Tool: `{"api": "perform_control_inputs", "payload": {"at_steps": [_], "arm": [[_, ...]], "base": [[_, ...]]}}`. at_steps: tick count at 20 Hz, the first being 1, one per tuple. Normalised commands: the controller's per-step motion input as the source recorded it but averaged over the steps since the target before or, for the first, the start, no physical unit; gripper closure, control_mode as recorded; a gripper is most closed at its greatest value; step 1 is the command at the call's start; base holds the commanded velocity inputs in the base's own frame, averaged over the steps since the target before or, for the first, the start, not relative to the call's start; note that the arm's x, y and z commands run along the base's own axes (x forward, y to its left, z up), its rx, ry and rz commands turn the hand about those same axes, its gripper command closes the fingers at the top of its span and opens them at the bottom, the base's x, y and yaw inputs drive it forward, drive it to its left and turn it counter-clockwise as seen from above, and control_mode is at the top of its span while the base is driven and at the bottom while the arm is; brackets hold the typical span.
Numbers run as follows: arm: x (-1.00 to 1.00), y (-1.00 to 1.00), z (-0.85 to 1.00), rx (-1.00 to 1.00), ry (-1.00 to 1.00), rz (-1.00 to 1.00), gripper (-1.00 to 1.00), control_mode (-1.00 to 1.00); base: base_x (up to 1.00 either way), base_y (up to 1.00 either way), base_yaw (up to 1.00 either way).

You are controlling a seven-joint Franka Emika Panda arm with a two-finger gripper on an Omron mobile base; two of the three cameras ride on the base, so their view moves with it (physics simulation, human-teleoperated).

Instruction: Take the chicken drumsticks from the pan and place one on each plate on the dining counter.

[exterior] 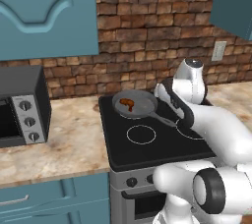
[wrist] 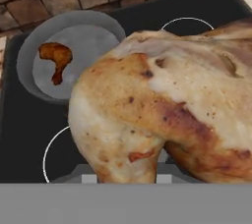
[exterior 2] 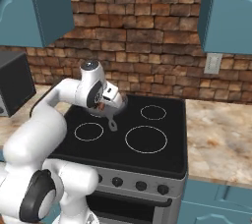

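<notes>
- So the hand view has a big golden drumstick right up against the lens, hanging over the stove. It sits where the fingertips would be, so I'd guess the gripper is pinching it, but the tips are buried behind the meat and I can't tell how the jaws stand.
- The other drumstick, the darker reddish one, lies in the pan on the back left burner. It's near the pan's left side and nothing touches it.
- In the left base view the arm is folded up over the pan's handle, wrist just right of the pan. From the right base view the hand hides most of the pan.
- No plates or dining counter anywhere in these shots, so my read is one piece is lifted and the whole carry is ahead. The base probably has to drive to get there.
- What could go wrong:
  - The meat is rounded and looks greasy. If the hold is only on a narrow bit, a swing or a jolt from driving could let it rotate or slip out onto the stove or floor.
  - The wrist is low and close to the handle. Pulling away sideways could clip it and shove the pan, maybe tipping out the second piece.
  - With the camera blocked by chicken, lining up over a plate gets harder.
</notes>
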Motion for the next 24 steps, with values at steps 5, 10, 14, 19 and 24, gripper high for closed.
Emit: {"api": "perform_control_inputs", "payload": {"at_steps": [5, 10, 14, 19, 24], "arm": [[-1.00, -0.01, 0.07, 0.00, 0.34, 0.00, 1.00, -1.00], [-1.00, 0.00, 0.00, -0.01, 0.28, -0.01, 1.00, -1.00], [-1.00, 0.00, -0.03, -0.04, 0.31, -0.02, 1.00, -1.00], [-1.00, 0.00, -0.04, -0.02, 0.28, -0.04, 1.00, -1.00], [-0.20, -0.01, 0.00, 0.00, 0.04, -0.02, 1.00, 1.00]], "base": [[0.00, 0.00, 0.00], [0.00, 0.00, 0.00], [0.00, 0.00, 0.00], [0.00, 0.00, 0.00], [-0.80, -0.07, -0.21]]}}
